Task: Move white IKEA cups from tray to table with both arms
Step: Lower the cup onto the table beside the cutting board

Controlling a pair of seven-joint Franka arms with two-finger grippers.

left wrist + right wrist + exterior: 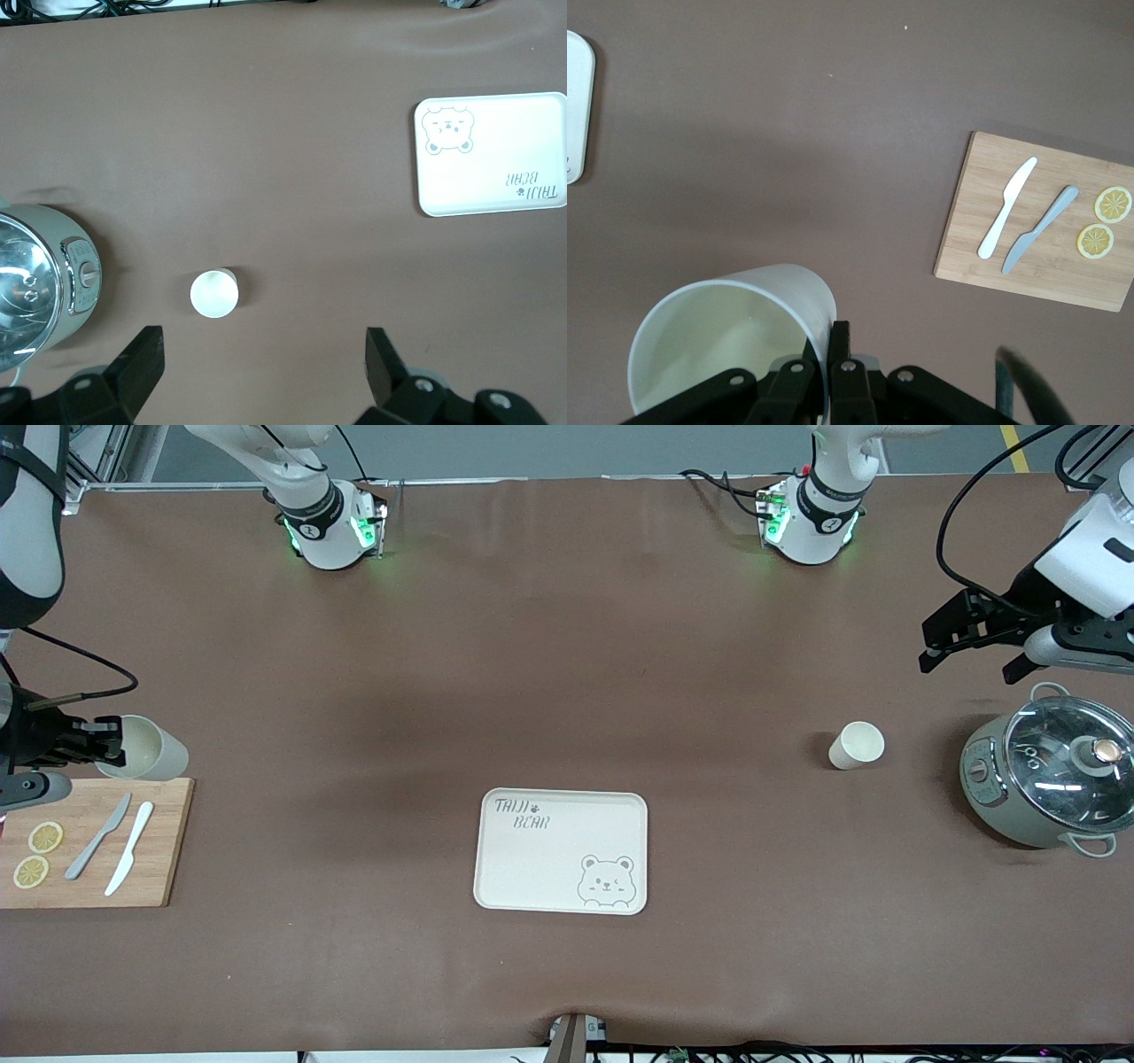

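Note:
One white cup (857, 745) stands upright on the table between the bear tray (505, 868) and the pot. It also shows in the left wrist view (214, 293). My left gripper (970, 662) is open and empty, up in the air over the table beside the pot; in its wrist view (262, 354) the cup lies just ahead of the spread fingers. My right gripper (108, 746) is shut on the rim of the other white cup (146, 749), which is tilted, over the table by the cutting board. In the right wrist view (830, 343) the fingers pinch that cup's wall (726, 341).
A grey-green pot with a glass lid (1050, 779) stands at the left arm's end. A wooden cutting board (159, 868) with two knives and lemon slices lies at the right arm's end. The tray (492, 177) lies mid-table, nearer the front camera.

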